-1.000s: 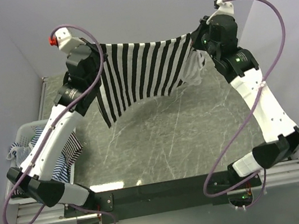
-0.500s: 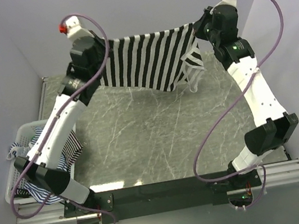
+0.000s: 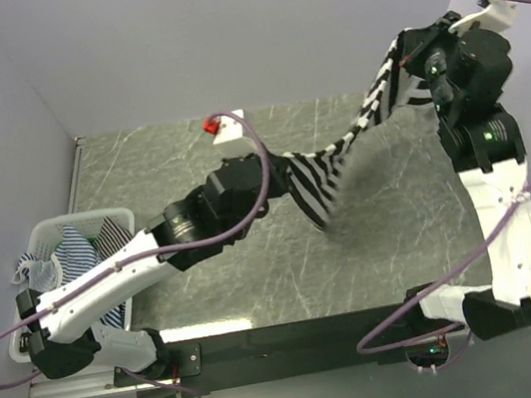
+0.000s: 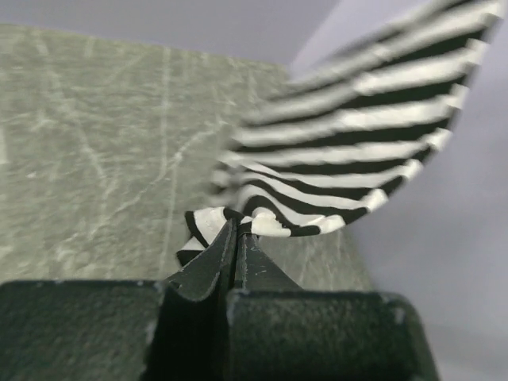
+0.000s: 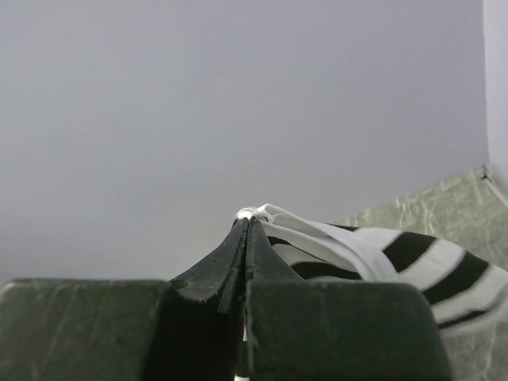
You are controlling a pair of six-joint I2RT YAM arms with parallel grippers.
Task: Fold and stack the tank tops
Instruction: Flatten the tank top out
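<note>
From above, the left gripper (image 3: pixel 276 167) is held well above the table near the middle of the frame, its arm stretched out from the lower left. Its jaws are pressed tight together, pinching a bunched edge of the black-and-white tank top (image 3: pixel 339 150). In the left wrist view the same gripper (image 4: pixel 236 226) has a small fold of striped cloth squeezed right at its tips, and the tank top (image 4: pixel 349 143) fans away toward the upper right of that picture, above the green marbled table (image 4: pixel 95 143). The right gripper (image 3: pixel 411 53) is high in the upper right corner of the overhead frame, on an arm standing tall along the right edge. Its jaws are also closed hard, nipping a white edge of the same top. The right wrist view shows that gripper (image 5: pixel 247 221) against the plain grey wall (image 5: pixel 198 95), with the tank top (image 5: pixel 413 258) trailing off to the lower right. Between the two grippers the cloth runs as a twisted band, climbing from the centre to the upper right. A loose flap hangs below the left gripper toward the table (image 3: pixel 257 271); I cannot tell whether it touches. At the left edge, partly behind the left arm, a white basket (image 3: pixel 77 221) holds the blue-striped tops (image 3: pixel 76 247), some spilling over its rim.
</note>
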